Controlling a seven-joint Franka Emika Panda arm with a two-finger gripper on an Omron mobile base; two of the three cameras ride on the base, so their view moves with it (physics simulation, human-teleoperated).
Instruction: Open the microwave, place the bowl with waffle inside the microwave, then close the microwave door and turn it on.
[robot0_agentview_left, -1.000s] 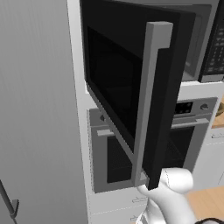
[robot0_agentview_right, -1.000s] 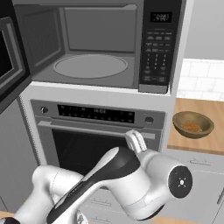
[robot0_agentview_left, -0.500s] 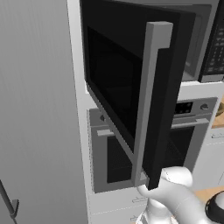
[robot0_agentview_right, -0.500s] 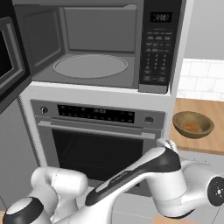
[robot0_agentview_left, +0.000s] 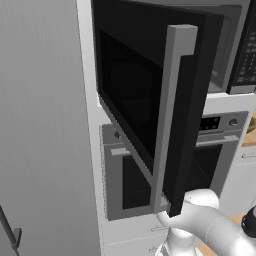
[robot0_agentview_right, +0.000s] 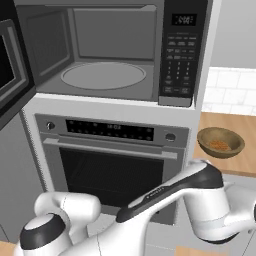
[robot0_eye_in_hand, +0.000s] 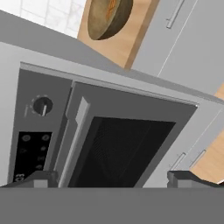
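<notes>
The microwave (robot0_agentview_right: 165, 30) stands open above the oven, its cavity and glass turntable (robot0_agentview_right: 103, 75) bare. The microwave door (robot0_agentview_left: 145, 95), with its long grey handle (robot0_agentview_left: 170, 115), is swung wide to the left; its edge also shows as the door (robot0_agentview_right: 11, 70). The brown bowl with waffle (robot0_agentview_right: 220, 143) rests on the wooden counter to the right of the oven, and appears as the bowl (robot0_eye_in_hand: 109, 15) at the top of the rolled hand view. My gripper (robot0_eye_in_hand: 113, 180) is open with nothing between its fingertips (robot0_eye_in_hand: 41, 179). It faces the oven front, well short of the bowl.
The grey oven (robot0_agentview_right: 112, 165) with a horizontal handle and round knob (robot0_eye_in_hand: 43, 106) sits under the microwave. A wooden counter (robot0_agentview_right: 240, 167) lies to its right over grey drawers (robot0_eye_in_hand: 192, 48). A tall grey cabinet wall (robot0_agentview_left: 45, 125) stands at the left. My arm's elbow (robot0_agentview_right: 205, 200) hangs low before the oven.
My arm has swung rightward in front of the oven, towards the counter side. The microwave door has stayed open and the bowl has not moved.
</notes>
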